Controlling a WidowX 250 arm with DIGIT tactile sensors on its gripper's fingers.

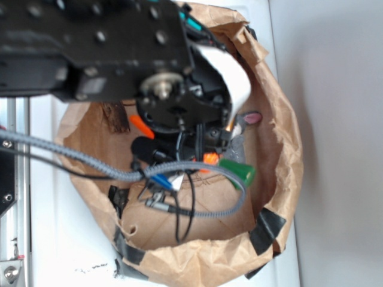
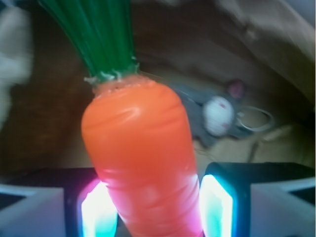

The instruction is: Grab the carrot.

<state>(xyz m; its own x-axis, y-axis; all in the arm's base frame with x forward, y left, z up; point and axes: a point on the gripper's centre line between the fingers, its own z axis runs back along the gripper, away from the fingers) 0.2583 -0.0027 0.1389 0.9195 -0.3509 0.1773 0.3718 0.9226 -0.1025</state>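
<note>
Carrot (image 2: 140,153) fills frame centre, orange body clamped between the two glowing gripper (image 2: 157,207) pads (image 2: 96,210), both pads touching its sides. Green ribbed stem (image 2: 96,34) points up-left. Behind it, blurred: grey plush bunny (image 2: 217,114) with a pink ear, lying on brown paper (image 2: 207,44).

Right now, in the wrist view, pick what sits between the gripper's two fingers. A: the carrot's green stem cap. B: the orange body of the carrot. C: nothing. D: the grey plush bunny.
B: the orange body of the carrot fills the gap between the fingers of the gripper, its green stem cap pointing away and the plush bunny lying beyond.
</note>
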